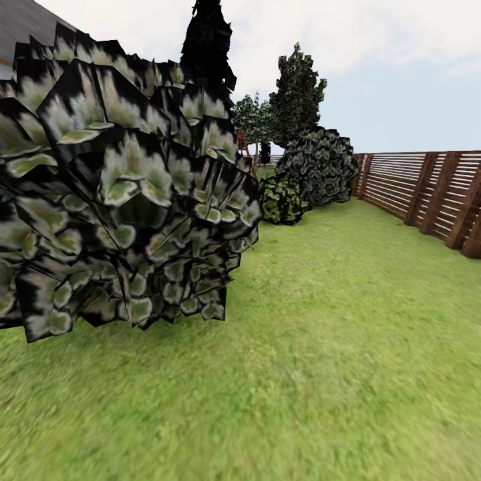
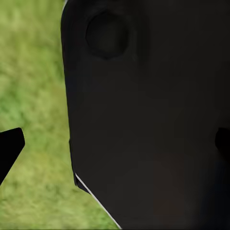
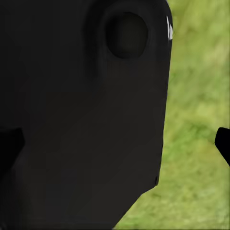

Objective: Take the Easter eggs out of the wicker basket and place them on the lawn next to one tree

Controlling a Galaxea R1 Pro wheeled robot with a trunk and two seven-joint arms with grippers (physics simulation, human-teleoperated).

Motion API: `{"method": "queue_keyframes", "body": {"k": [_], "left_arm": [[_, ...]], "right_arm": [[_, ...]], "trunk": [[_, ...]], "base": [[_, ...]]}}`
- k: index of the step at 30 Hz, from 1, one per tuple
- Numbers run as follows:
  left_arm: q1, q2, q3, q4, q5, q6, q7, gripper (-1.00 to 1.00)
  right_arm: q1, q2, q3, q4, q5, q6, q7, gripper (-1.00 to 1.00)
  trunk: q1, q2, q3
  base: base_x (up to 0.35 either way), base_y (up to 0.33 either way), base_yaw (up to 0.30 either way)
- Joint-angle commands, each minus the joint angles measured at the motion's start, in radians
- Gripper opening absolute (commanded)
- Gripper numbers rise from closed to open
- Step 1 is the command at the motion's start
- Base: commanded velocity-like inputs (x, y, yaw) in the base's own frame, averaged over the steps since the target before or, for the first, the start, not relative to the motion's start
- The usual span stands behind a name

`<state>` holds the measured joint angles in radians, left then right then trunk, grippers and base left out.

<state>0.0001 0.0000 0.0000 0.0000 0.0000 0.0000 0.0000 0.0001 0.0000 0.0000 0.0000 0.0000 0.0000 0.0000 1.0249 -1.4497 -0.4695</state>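
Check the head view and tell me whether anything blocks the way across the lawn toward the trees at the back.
A large leafy bush stands close at the left, hiding what lies behind it. To its right the lawn runs open between the bush and the slat fence up to the smaller bushes below a dark-leaved tree.

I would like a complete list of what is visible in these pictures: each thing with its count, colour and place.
Lawn: one, green, across the foreground to the fence.
Big bush: one, dark with pale green leaves, close at left.
Smaller bushes: two, dark green, farther back at centre.
Thin trees: about three, dark, behind the bushes.
Fence: one, brown slats, right side.
Sky: pale blue, cloudy.
Robot parts: black body panels close before both wrist cameras; dark claw fingertips at the edges, over grass.
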Motion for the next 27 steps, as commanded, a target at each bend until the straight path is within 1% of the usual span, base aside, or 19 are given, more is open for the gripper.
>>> {"method": "queue_keyframes", "body": {"k": [1,2,5,10,27], "left_arm": [[0.006,-0.006,0.006,-0.006,0.006,-0.002,-0.006,1.00],[0.009,-0.011,0.006,-0.011,0.011,-0.002,-0.009,1.00],[0.009,-0.018,0.008,-0.025,0.012,-0.002,-0.011,1.00],[0.009,-0.018,0.008,-0.043,0.012,-0.002,-0.011,1.00],[0.009,-0.018,0.008,-0.043,0.012,-0.002,-0.011,1.00]], "right_arm": [[-0.006,-0.003,0.004,-0.006,0.006,-0.004,0.006,1.00],[-0.012,-0.002,0.005,-0.012,0.008,0.000,0.004,1.00],[-0.029,-0.002,0.005,-0.022,0.011,-0.009,-0.002,1.00],[-0.054,0.000,0.005,-0.037,0.011,-0.032,-0.002,1.00],[-0.054,0.000,0.005,-0.038,0.011,-0.032,-0.002,1.00]], "trunk": [[0.000,0.000,0.000],[0.000,0.000,0.000],[0.000,0.000,0.000],[0.000,0.000,0.000],[0.000,0.000,0.000]], "base": [[0.000,0.000,0.000],[0.000,0.000,0.000],[0.000,0.000,0.000],[0.000,0.000,0.000],[0.000,0.000,0.000]]}}
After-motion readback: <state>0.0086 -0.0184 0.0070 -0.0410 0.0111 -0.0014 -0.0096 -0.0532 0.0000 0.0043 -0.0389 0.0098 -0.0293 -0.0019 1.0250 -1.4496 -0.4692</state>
